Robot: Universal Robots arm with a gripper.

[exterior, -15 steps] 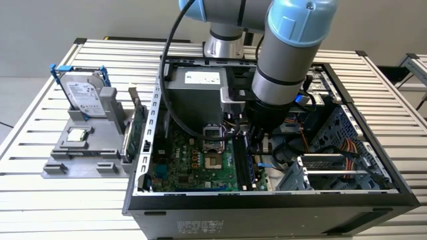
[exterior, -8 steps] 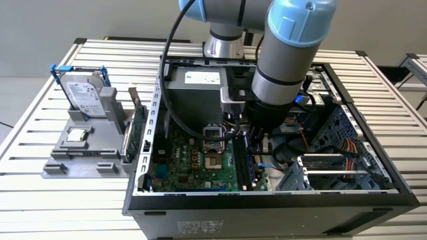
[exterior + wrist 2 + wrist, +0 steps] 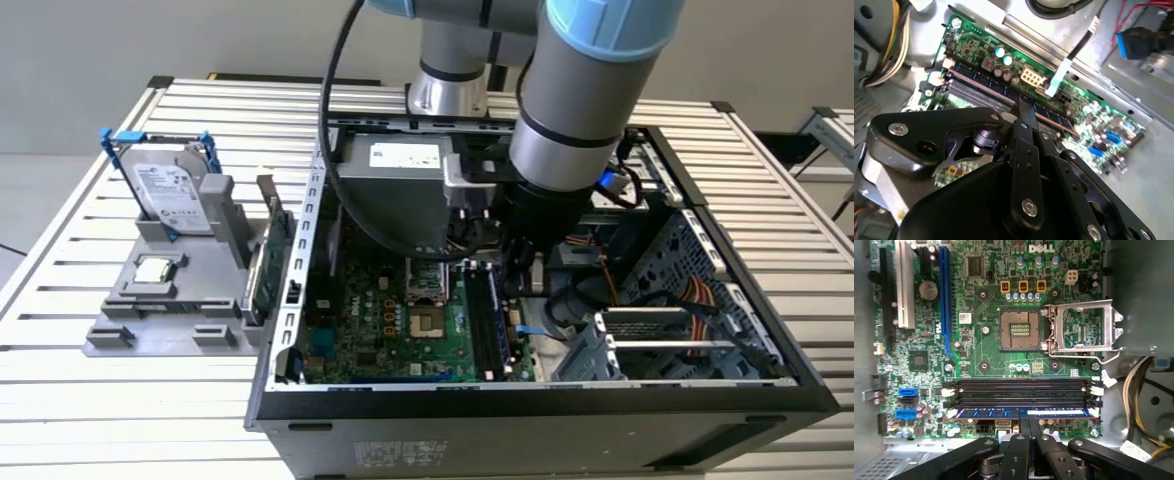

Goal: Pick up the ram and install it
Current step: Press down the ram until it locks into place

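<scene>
- First wrist view: the ram (image 3: 1019, 412) lies along the memory slot nearest the motherboard's (image 3: 989, 335) edge, below three empty black slots (image 3: 1019, 390). The gripper (image 3: 1029, 426) stands over the middle of the strip with its fingers (image 3: 1025, 424) drawn narrow, pressed together on its top edge.
- My judgement: the step in hand is the installing, not the picking up. The strip already sits in its slot.
- The next move calls for a straight push down, so that both white end latches (image 3: 1096, 388) can snap in; a tilt could leave one end high.
- In the exterior view the arm (image 3: 567, 130) reaches into the open computer case (image 3: 747, 390) and leaves the slots in view.
- In the second wrist view the fingertip (image 3: 1024, 112) meets the slot (image 3: 1054, 120), but the gripper body hides the contact.
- Whether the latches of this slot are closed, I cannot tell.
</scene>
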